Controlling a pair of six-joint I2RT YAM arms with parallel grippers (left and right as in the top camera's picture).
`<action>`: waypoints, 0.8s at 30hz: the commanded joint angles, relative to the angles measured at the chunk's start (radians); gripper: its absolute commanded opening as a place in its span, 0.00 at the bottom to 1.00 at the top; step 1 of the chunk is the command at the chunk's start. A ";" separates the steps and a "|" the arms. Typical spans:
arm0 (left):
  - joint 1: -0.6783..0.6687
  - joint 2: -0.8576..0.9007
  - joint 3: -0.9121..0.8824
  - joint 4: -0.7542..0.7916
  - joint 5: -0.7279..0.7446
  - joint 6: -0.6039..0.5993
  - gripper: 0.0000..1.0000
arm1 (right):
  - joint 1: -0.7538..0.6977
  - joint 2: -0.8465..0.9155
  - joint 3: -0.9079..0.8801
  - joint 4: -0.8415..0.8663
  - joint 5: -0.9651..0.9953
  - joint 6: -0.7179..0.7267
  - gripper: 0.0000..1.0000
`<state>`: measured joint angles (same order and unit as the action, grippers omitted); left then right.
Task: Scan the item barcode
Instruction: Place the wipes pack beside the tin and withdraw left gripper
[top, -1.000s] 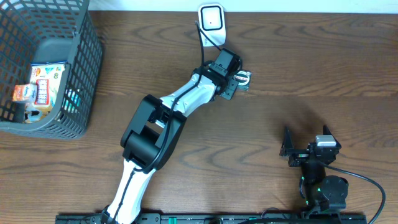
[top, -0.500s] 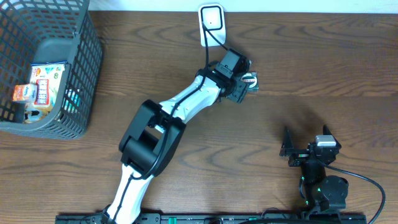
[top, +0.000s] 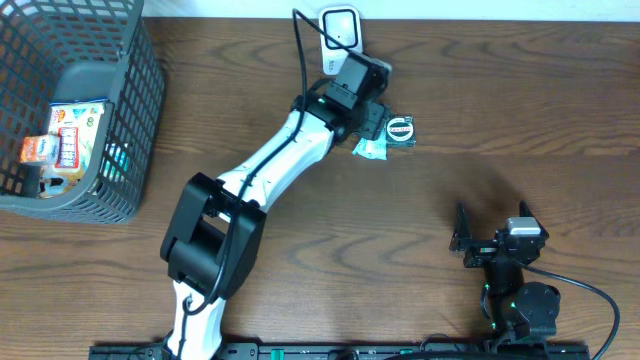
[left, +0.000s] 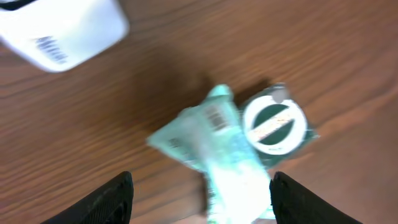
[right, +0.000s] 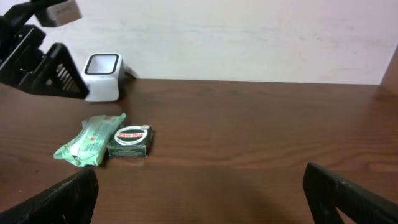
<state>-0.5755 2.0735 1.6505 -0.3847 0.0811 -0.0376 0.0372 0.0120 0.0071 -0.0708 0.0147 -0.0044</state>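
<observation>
Now the left gripper holds its jaws apart, empty, above the pale green crinkly plastic packet. The packet's length runs forward between them, slightly skewed.

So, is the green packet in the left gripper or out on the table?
Out: the green packet lies flat on the table beside the dark box, left gripper open above it.

The left wrist view is smeared with motion: the print on the green packet and the round label of the small box cannot be read, and the white scanner runs off the top-left corner. From overhead, the left arm covers the scanner's lower part.
</observation>
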 joint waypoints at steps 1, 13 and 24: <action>0.042 -0.055 0.029 -0.012 -0.077 -0.008 0.69 | -0.008 -0.005 -0.002 -0.004 -0.002 0.011 0.99; 0.299 -0.496 0.029 -0.052 -0.101 0.132 0.95 | -0.008 -0.005 -0.002 -0.004 -0.002 0.011 0.99; 0.870 -0.504 0.029 -0.056 -0.101 0.143 0.98 | -0.008 -0.005 -0.002 -0.004 -0.002 0.010 0.99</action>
<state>0.1932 1.5257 1.6825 -0.4381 -0.0074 0.0799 0.0376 0.0120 0.0071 -0.0708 0.0147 -0.0044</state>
